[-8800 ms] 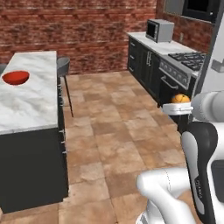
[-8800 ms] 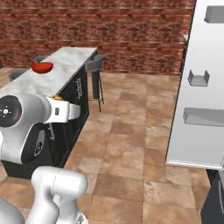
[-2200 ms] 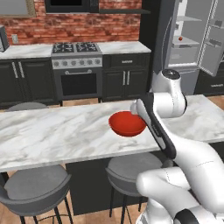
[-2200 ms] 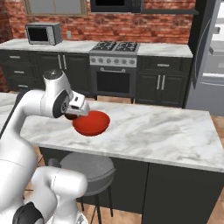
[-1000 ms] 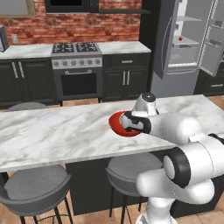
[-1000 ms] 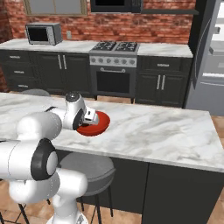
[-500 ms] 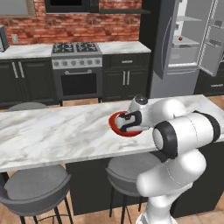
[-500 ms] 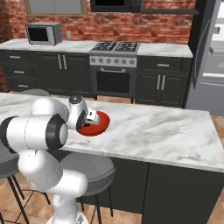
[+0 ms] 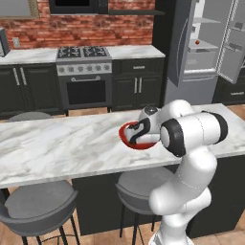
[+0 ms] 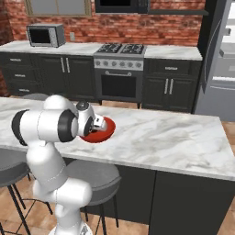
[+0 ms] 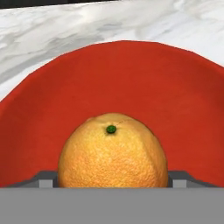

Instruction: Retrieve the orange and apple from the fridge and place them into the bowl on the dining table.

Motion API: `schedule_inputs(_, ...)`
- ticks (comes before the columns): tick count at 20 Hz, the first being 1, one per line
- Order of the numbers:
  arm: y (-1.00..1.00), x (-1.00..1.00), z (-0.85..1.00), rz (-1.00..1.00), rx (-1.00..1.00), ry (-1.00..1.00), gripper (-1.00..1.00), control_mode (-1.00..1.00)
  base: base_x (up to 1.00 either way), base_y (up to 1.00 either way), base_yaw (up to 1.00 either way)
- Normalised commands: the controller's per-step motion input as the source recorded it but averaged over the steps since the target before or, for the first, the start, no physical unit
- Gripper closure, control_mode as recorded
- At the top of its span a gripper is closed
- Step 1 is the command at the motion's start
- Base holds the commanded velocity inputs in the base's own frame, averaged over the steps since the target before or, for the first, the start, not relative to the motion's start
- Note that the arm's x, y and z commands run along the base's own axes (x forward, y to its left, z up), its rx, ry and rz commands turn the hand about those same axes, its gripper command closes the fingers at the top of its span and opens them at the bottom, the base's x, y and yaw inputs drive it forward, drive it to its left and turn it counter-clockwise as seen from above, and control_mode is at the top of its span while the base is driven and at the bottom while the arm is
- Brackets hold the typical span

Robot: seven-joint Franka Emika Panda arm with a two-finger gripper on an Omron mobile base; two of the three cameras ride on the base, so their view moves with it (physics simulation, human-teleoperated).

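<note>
The orange (image 11: 113, 151) is seen inside the red bowl (image 11: 131, 78), which is placed on the marble dining table (image 9: 57, 148). The gripper (image 9: 138, 135) is lowered into the bowl, and its jaws are spread wide on both sides of the orange. Whether the fruit is touched cannot be told. The fridge (image 9: 203, 45) is seen open behind.

From the right base view, my arm (image 10: 50, 126) folds low over the marble tabletop (image 10: 156, 137), my wrist against the near side of the red bowl (image 10: 102, 131) so that its left half is hidden. The bowl rests on the tabletop. A grey stool (image 10: 94, 179) stands below. Behind are the stove (image 10: 120, 73), the microwave (image 10: 45, 35) and the fridge (image 10: 220, 69).
</note>
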Motion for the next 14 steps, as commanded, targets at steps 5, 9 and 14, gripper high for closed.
schedule_inputs(5,0.00,0.20,0.22,-0.02,0.00,0.00,-1.00,-1.00,0.00,0.00,0.00)
schedule_inputs(9,0.00,-0.06,0.51,-0.04,0.00,0.00,-1.00,-1.00,0.00,0.00,0.00)
schedule_inputs(14,0.00,-0.26,0.61,-0.03,0.00,-0.05,-1.00,-1.00,0.00,0.00,0.00)
